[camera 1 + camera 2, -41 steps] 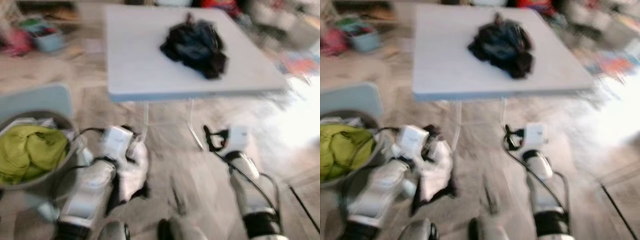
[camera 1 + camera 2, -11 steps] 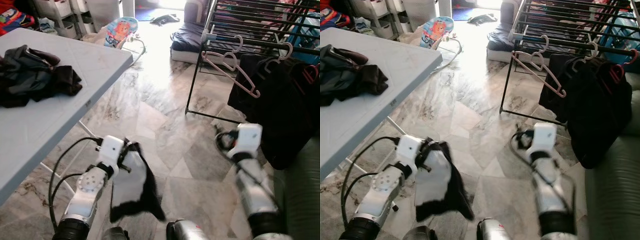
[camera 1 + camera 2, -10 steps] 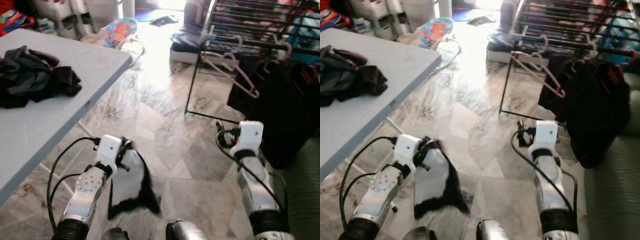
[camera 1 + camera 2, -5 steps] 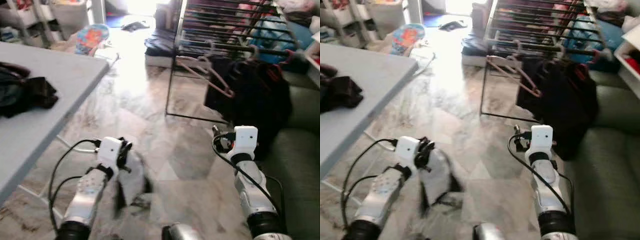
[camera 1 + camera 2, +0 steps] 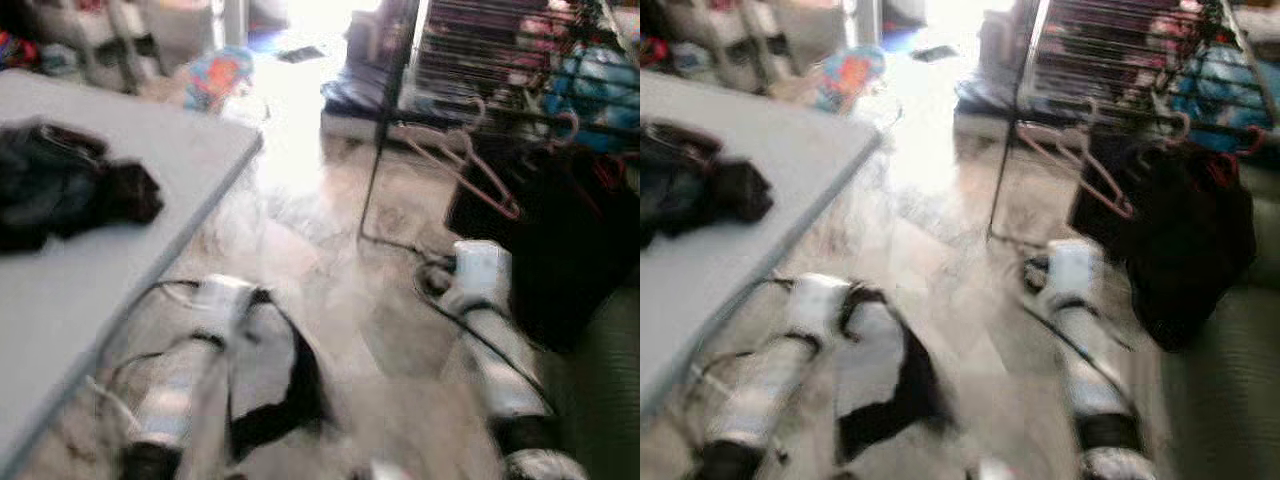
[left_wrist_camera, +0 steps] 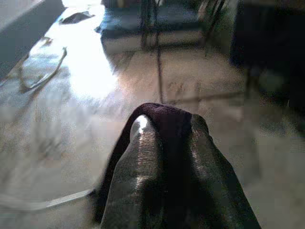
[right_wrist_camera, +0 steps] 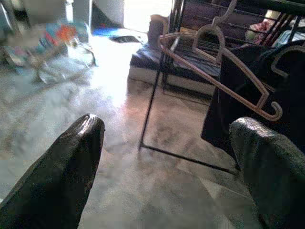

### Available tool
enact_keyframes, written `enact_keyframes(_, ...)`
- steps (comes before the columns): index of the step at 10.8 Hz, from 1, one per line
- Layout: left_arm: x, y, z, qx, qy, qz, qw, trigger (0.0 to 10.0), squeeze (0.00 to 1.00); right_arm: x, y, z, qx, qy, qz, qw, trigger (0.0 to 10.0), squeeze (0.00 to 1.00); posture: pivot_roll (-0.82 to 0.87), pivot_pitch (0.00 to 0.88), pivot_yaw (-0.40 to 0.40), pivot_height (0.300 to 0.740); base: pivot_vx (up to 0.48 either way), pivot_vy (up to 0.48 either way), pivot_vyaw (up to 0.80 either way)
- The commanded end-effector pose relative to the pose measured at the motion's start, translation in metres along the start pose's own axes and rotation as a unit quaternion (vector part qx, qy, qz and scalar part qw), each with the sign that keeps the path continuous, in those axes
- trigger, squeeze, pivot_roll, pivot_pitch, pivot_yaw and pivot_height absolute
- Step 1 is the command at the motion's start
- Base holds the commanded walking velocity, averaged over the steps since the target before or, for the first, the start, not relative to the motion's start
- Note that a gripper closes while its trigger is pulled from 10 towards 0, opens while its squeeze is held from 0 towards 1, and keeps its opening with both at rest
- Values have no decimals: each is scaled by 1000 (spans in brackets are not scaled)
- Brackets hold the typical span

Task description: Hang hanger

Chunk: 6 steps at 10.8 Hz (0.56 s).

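My left gripper [image 5: 248, 300] hangs low over the floor, shut on a white and black garment [image 5: 265, 375] that dangles beneath it. In the left wrist view a dark fold of that garment [image 6: 162, 112] is pinched between the two fingers [image 6: 138, 162]. My right gripper [image 7: 167, 157] is open and holds nothing, low in front of the black drying rack [image 5: 480, 60]. An empty pink hanger [image 7: 214, 71] hangs from a rack bar ahead of it, beside black clothes [image 5: 560, 230] hung on the rack. The eye views are blurred.
A grey table [image 5: 170, 160] stands to my left with a pile of dark clothes [image 5: 60, 195] on it. A green sofa [image 5: 615, 390] edges the right side. Marble floor [image 5: 300, 230] stretches between table and rack, with a bright glare patch farther ahead.
The whole picture has shifted and blurred, so the camera is moving. The garment has swung out wider below my left gripper. Both grippers keep their states.
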<state>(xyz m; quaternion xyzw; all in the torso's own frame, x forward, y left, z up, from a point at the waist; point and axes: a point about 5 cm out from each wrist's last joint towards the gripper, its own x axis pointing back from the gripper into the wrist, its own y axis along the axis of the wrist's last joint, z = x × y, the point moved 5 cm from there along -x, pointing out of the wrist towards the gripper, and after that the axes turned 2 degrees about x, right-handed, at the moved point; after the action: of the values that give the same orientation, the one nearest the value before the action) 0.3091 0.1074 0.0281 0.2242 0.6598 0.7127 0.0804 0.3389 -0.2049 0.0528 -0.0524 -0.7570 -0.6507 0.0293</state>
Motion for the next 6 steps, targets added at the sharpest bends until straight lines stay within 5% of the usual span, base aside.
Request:
enact_keyframes(1,4,3,12,-16,10,-4,1000,10000,0,-5,12,13,-5,14,-19,1000,10000,0,-27,0,-47,740,439,0,-800)
enact_keyframes(4,2,2,3,-20,-5,-5,1000,10000,0,-6,11,16,-6,17,-20,1000,10000,0,-27,0,-47,740,454,0,-800)
enact_keyframes(6,2,-2,2,-13,1,3,1000,10000,0,-6,10,16,-4,16,-20,1000,10000,0,-25,0,-50,740,0,0,-800)
